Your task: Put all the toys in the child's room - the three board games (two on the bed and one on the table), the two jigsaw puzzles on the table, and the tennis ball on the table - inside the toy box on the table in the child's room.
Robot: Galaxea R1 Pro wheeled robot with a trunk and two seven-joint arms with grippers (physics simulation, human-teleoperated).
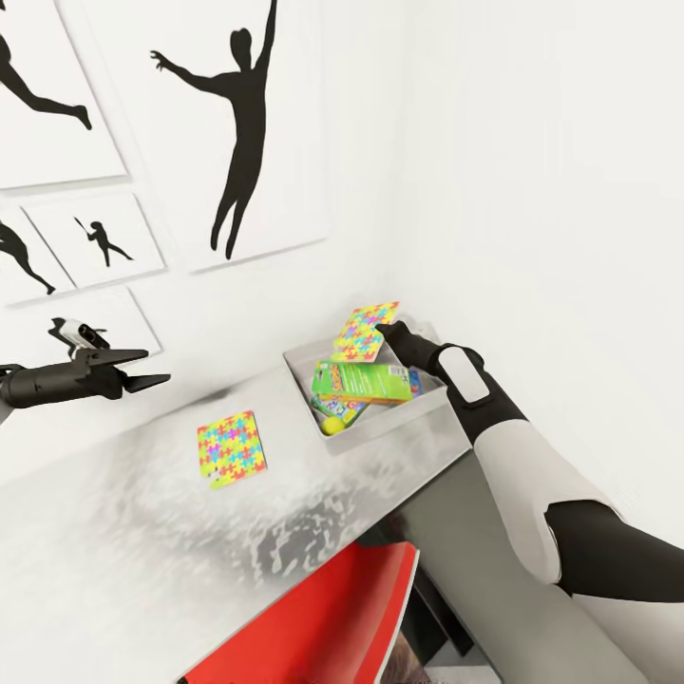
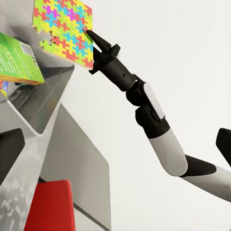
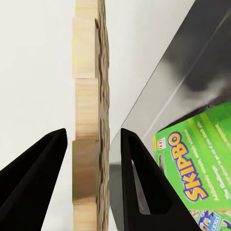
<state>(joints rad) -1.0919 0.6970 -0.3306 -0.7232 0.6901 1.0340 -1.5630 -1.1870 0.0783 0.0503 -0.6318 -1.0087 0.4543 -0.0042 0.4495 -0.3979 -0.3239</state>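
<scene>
Multicolour and thin, one jigsaw puzzle hangs tilted on edge over the far side of the toy box, carried by the right gripper. The right wrist view looks along the puzzle's edge, which sits between the two fingers; gaps show on both sides, so I judge the jaws to be loosely clamped on it, though contact itself is hard to confirm. Below it the SKIP-BO box lies across the box, with the tennis ball at its near end. The second puzzle lies flat on the bench, well apart from the box. The left gripper hovers over the bench with jaws spread and nothing between them.

To do this step well, tip the puzzle flatter and lower it close over the game box before letting go, keeping it inside the sloping walls. Released from this height and angle, it could slide off the far rim.
</scene>
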